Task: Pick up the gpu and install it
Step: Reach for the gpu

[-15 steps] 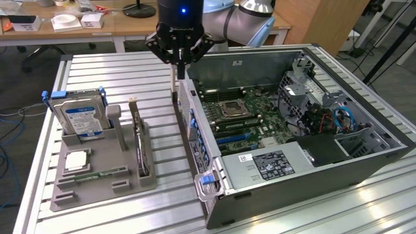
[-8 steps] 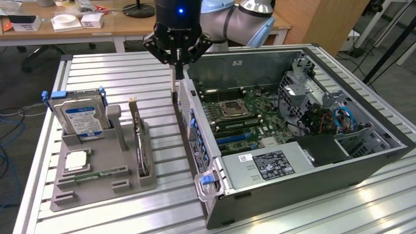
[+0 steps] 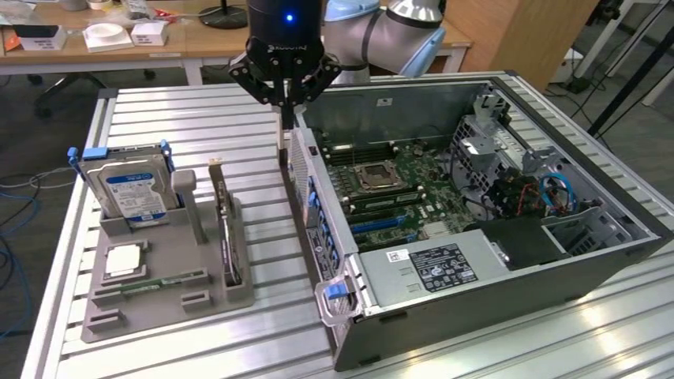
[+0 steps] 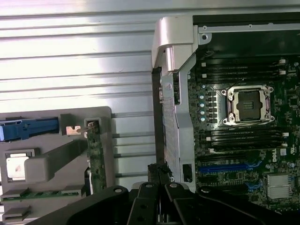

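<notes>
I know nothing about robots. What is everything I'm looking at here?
table: one, silver slats, under everything
computer case: one, dark grey, open, exterior view's right
motherboard: one, green, inside the case
holder: one, grey, exterior view's left
hard drive: one, silver with blue label, upright in holder
gpu: one, black, edge-on in holder slot
memory stick: one, green, flat in holder
end effector: one, black, shut, over the case wall nearest the holder

Even overhead light is cast, hard glare is thrown back by the ribbed metal table (image 4: pixel 75 42), the gripper (image 4: pixel 159 174) is reduced to a dark silhouette, and the open computer case (image 3: pixel 400 106) is softly shadowed inside.
</notes>
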Motion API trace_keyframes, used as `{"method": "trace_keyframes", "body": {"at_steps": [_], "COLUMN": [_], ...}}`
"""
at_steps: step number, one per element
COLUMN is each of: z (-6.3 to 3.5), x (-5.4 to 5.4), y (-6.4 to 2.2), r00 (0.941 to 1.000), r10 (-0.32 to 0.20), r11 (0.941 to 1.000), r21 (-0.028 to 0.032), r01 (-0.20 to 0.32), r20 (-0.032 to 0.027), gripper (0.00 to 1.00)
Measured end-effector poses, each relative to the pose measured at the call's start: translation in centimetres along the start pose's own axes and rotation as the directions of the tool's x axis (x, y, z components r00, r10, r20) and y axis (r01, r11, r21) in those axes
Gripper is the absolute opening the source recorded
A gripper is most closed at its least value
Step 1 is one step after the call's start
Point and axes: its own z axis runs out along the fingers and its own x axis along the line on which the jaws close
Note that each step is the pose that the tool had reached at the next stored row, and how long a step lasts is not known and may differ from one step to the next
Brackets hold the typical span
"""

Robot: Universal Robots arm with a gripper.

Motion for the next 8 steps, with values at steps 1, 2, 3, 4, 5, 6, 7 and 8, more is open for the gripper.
{"method": "trace_keyframes", "body": {"at_steps": [1, 2, 3, 4, 5, 6, 7, 8], "z": [0.00, 0.00, 0.00, 0.00, 0.00, 0.01, 0.01, 0.01], "x": [0.04, 0.07, 0.11, 0.13, 0.15, 0.18, 0.21, 0.27], "y": [0.00, 0.00, -0.01, -0.01, -0.01, -0.01, -0.02, -0.02], "r00": [1.0000, 1.0000, 1.0000, 1.0000, 1.0000, 1.0000, 1.0000, 1.0000], "r10": [0.000, 0.000, 0.000, 0.000, 0.000, 0.000, 0.000, 0.000], "r11": [1.0000, 1.0000, 1.0000, 1.0000, 1.0000, 1.0000, 1.0000, 1.0000], "r21": [0.0000, 0.0000, 0.0001, 0.0001, 0.0000, 0.0000, 0.0001, 0.0001], "r01": [0.000, 0.000, 0.000, 0.000, 0.000, 0.000, 0.000, 0.000], "r20": [0.0000, 0.0000, 0.0000, 0.0000, 0.0000, 0.0000, 0.0000, 0.0000], "gripper": [0.14, 0.14, 0.14, 0.14, 0.14, 0.14, 0.14, 0.14]}}
